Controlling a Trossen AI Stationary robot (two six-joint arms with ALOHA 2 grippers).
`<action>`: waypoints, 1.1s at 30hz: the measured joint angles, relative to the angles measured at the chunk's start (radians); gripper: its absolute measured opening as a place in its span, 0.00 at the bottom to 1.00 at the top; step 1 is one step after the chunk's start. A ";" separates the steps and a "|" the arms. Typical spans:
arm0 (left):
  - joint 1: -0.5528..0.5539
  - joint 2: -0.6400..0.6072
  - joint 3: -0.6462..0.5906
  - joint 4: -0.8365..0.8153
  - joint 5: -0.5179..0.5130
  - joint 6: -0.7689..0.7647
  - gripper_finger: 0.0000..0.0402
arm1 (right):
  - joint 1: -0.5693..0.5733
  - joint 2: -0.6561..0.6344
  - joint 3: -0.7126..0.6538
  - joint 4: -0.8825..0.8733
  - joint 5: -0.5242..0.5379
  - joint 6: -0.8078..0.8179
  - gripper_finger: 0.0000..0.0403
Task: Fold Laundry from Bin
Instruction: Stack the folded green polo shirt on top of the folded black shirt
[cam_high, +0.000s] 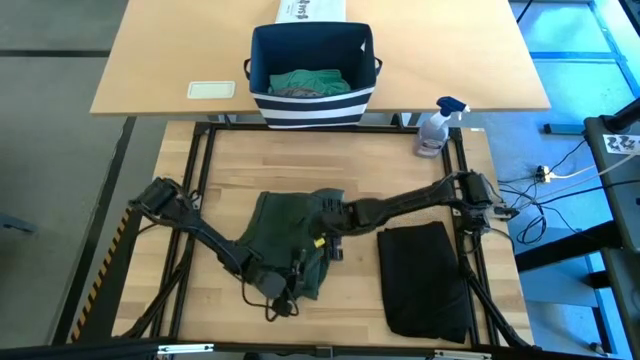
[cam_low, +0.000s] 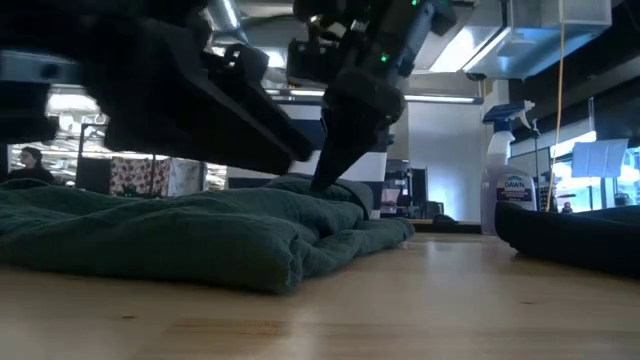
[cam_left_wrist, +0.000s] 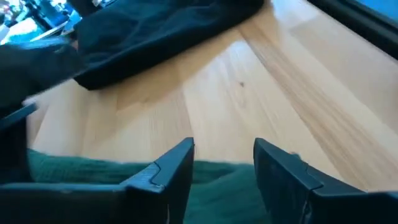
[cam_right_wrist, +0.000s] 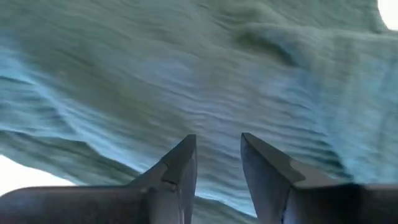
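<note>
The wooden table (cam_high: 330, 160) fills the middle of the frame, and everything here is placed off the dark green garment (cam_high: 275, 235) lying partly folded near its middle. Just to the right of that garment sits a black garment (cam_high: 425, 280), folded flat into a rectangle, apart from the green one. Beyond the green garment, past the table's far edge, stands the bin (cam_high: 312, 72), navy with white stripes, with teal-green laundry (cam_high: 310, 82) still inside. To the far right of the green garment, a spray bottle (cam_high: 438, 127) stands upright near the table's far edge. Now the arms: the right gripper (cam_right_wrist: 217, 155) is down over the green garment's right edge, fingers parted with cloth right in front. The left gripper (cam_left_wrist: 224, 165) sits at the garment's near right corner, fingers apart over the green cloth's edge, gripping nothing visible.
</note>
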 joint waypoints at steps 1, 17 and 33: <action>0.005 0.006 0.005 -0.005 0.001 -0.007 0.39 | -0.011 0.000 -0.001 -0.004 -0.003 -0.010 0.31; 0.016 0.028 0.007 -0.195 0.281 -0.128 0.22 | -0.164 0.002 -0.158 0.129 -0.089 -0.048 0.31; -0.017 -0.145 0.005 -0.239 0.230 -0.068 0.22 | -0.073 -0.061 -0.119 0.153 -0.172 -0.029 0.31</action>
